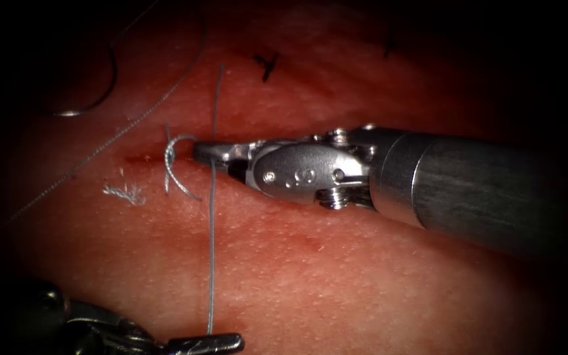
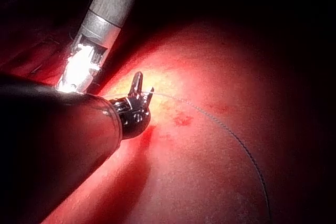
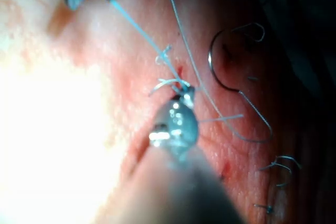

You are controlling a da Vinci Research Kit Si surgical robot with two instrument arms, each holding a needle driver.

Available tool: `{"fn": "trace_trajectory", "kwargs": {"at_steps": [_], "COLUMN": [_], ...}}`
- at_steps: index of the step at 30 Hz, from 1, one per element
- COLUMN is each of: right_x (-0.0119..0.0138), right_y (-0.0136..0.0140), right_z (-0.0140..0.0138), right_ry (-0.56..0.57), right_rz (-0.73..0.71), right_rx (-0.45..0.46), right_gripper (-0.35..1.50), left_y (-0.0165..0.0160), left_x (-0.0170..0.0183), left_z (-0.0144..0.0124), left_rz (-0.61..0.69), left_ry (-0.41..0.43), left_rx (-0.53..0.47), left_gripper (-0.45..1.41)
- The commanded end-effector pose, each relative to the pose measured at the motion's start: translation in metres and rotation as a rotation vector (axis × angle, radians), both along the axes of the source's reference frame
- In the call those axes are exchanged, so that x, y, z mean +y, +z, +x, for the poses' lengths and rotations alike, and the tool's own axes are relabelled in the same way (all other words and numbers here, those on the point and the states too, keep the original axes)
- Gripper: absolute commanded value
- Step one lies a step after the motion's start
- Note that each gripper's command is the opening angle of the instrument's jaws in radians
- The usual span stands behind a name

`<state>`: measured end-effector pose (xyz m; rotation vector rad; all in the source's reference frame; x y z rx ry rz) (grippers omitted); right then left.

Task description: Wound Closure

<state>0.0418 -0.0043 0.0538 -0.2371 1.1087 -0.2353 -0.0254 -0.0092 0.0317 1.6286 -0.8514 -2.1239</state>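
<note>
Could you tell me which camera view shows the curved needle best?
The right wrist view: the needle lies free on the tissue, its curve fully visible. The endoscope view shows it dimly, far left of the cut.

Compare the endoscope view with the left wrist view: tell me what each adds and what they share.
Endoscope view: the needle lies free on the tissue, in neither tool; the right tool is shut on the thread beside the knot at the cut. Left wrist view: the left tool seen close, thread leaving it. Both: both tools, thread, tissue.
</note>
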Motion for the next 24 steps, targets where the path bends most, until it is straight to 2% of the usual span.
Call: {"fn": "trace_trajectory", "kwargs": {"at_steps": [1, 3, 6, 12, 16, 17, 18, 19, 20, 21, 22, 24], "right_x": [0.0004, 0.0001, -0.0003, -0.0032, -0.0040, -0.0039, -0.0038, -0.0037, -0.0035, -0.0035, -0.0032, -0.0030], "right_y": [0.0000, -0.0003, -0.0007, -0.0037, -0.0053, -0.0059, -0.0063, -0.0065, -0.0067, -0.0067, -0.0070, -0.0072], "right_z": [0.0009, 0.0008, 0.0005, -0.0020, -0.0036, -0.0043, -0.0049, -0.0052, -0.0053, -0.0053, -0.0054, -0.0054], "right_ry": [0.000, 0.000, -0.002, 0.007, 0.031, 0.059, 0.080, 0.092, 0.106, 0.106, 0.152, 0.174], "right_rz": [-0.004, 0.001, 0.008, 0.074, 0.132, 0.172, 0.218, 0.254, 0.271, 0.271, 0.316, 0.340], "right_rx": [0.004, 0.005, 0.008, 0.036, 0.056, 0.070, 0.085, 0.089, 0.085, 0.085, 0.066, 0.059], "right_gripper": [-0.35, -0.35, -0.35, -0.35, -0.35, -0.10, 0.32, 0.66, 0.91, 0.91, 1.30, 1.45], "left_y": [0.0004, 0.0004, 0.0005, 0.0010, 0.0013, 0.0014, 0.0014, 0.0015, 0.0015, 0.0015, 0.0015, 0.0015], "left_x": [0.0005, 0.0012, 0.0018, 0.0035, 0.0037, 0.0038, 0.0041, 0.0043, 0.0045, 0.0045, 0.0050, 0.0054], "left_z": [-0.0005, 0.0001, 0.0007, 0.0061, 0.0090, 0.0103, 0.0115, 0.0120, 0.0124, 0.0124, 0.0132, 0.0139], "left_rz": [-0.003, -0.011, 0.000, 0.016, 0.015, 0.016, 0.018, 0.019, 0.020, 0.020, 0.027, 0.024], "left_ry": [-0.035, -0.102, -0.107, -0.192, -0.231, -0.240, -0.251, -0.253, -0.258, -0.258, -0.271, -0.276], "left_rx": [0.001, 0.022, 0.026, 0.101, 0.133, 0.147, 0.157, 0.162, 0.166, 0.166, 0.169, 0.179], "left_gripper": [-0.45, -0.45, -0.45, -0.45, -0.45, -0.45, -0.45, -0.45, -0.45, -0.45, -0.45, -0.45]}}
